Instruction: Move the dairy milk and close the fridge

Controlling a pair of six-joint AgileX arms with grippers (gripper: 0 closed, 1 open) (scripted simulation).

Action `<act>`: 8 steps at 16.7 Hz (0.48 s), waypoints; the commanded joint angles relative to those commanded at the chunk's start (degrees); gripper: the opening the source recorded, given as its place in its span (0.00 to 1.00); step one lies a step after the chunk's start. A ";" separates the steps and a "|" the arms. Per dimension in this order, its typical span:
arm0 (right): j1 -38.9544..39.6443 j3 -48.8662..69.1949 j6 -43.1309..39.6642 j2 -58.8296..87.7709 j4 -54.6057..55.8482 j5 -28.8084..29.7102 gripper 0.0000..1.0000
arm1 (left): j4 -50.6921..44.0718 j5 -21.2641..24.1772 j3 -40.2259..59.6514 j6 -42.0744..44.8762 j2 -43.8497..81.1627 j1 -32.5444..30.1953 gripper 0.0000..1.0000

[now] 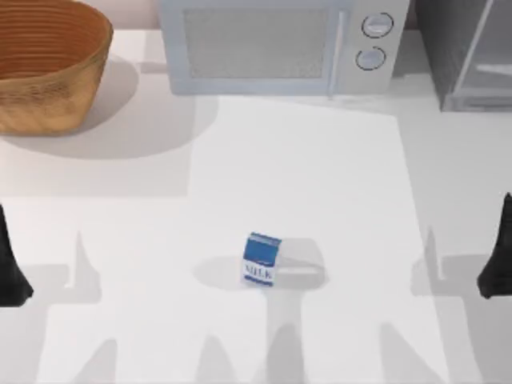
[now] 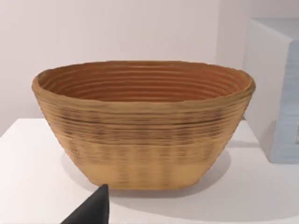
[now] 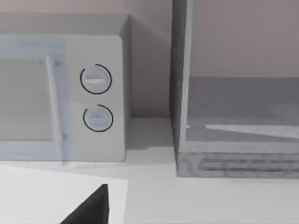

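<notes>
You see the dairy milk standing untouched mid-table, the fridge door seemingly open; both grippers, left and right, parked at the edges, finger state unclear.

Lighting bright, even. Table near-white, no glare. Soft shadows: basket casts rightward, dairy milk to both sides. Arm shadows along near edge. Slight softness throughout.
</notes>
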 joint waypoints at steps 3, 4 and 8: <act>8.90 0.27 0.21 7.13 6.86 8.97 1.00 | 0.00 0.00 0.00 0.00 0.00 0.00 1.00; 11.02 0.35 0.27 8.90 8.59 11.12 1.00 | 0.00 0.00 0.00 0.00 0.00 0.00 1.00; 14.54 0.50 0.40 11.89 11.54 14.66 1.00 | 0.00 0.00 0.00 0.00 0.00 0.00 1.00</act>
